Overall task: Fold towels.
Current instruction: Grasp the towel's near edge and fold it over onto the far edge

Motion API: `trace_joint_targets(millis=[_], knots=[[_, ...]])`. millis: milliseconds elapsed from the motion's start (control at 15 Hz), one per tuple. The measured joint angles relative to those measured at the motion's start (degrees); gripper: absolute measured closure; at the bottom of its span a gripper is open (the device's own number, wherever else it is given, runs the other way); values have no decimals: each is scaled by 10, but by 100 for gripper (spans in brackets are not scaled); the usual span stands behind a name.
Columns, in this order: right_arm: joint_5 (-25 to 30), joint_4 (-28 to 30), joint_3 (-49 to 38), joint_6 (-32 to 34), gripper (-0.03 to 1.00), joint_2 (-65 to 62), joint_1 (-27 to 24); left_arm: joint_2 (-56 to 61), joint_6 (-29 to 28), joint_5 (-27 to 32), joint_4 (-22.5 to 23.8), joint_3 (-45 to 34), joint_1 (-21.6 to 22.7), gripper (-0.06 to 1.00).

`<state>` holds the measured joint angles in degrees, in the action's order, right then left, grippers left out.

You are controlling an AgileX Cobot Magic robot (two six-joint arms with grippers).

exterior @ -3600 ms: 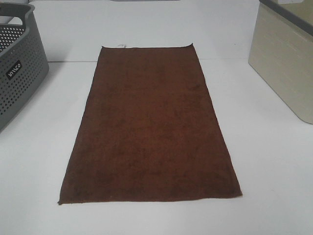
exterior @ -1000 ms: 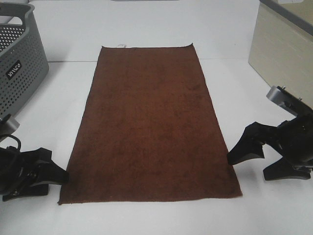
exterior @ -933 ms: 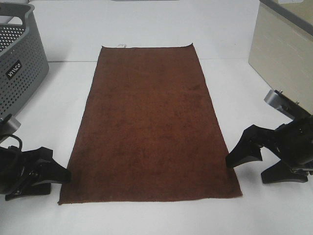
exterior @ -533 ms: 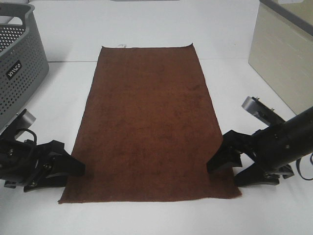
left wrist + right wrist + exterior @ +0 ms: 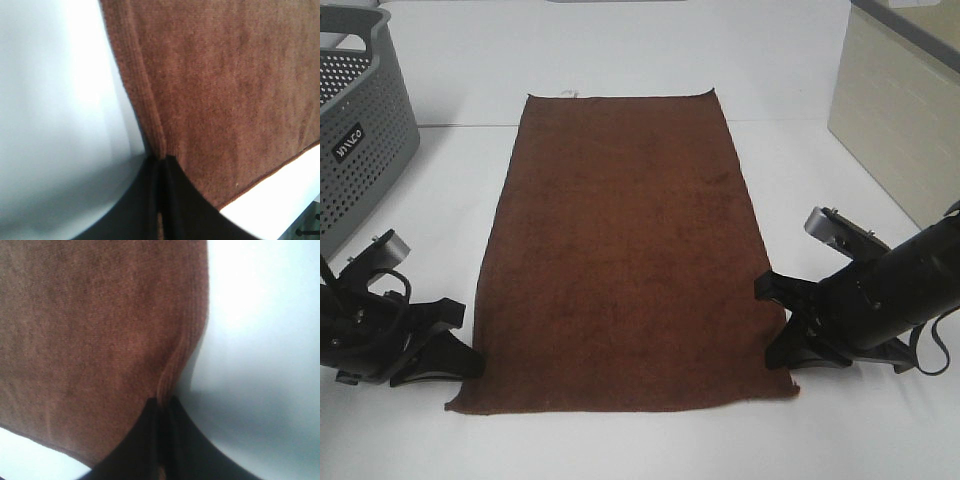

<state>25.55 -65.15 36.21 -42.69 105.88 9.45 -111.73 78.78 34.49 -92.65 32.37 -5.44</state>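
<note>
The white bench [image 5: 620, 45] was covered down its middle by the towel [image 5: 620, 240], which was spread flat lengthwise. The first fold was judged to be at its grasping step. The left pincer [image 5: 468, 345] and the right pincer [image 5: 782, 325] were each clamped on a long hem close to the near corners. Next, both hems would need to be lifted together and carried level toward the far edge. A moment earlier the jaws had been apart; now they were closed, and the near corners had been drawn slightly inward.
</note>
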Motion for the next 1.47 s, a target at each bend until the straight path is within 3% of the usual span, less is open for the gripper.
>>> trace_joint_targets(millis=[133,467,1133,1467], knots=[[2,1,0,4,97,-2,0,0,0,3,4,0,0,94],[34,20,-15,35,97,-70,0,21,-36,9,64,-8,0,94],[37,22,-172,46,97,-166,0,178,-40,-9,82,-166,0,94],[54,53,-157,47,97,-167,0,205,-49,-9,69,-183,0,94]])
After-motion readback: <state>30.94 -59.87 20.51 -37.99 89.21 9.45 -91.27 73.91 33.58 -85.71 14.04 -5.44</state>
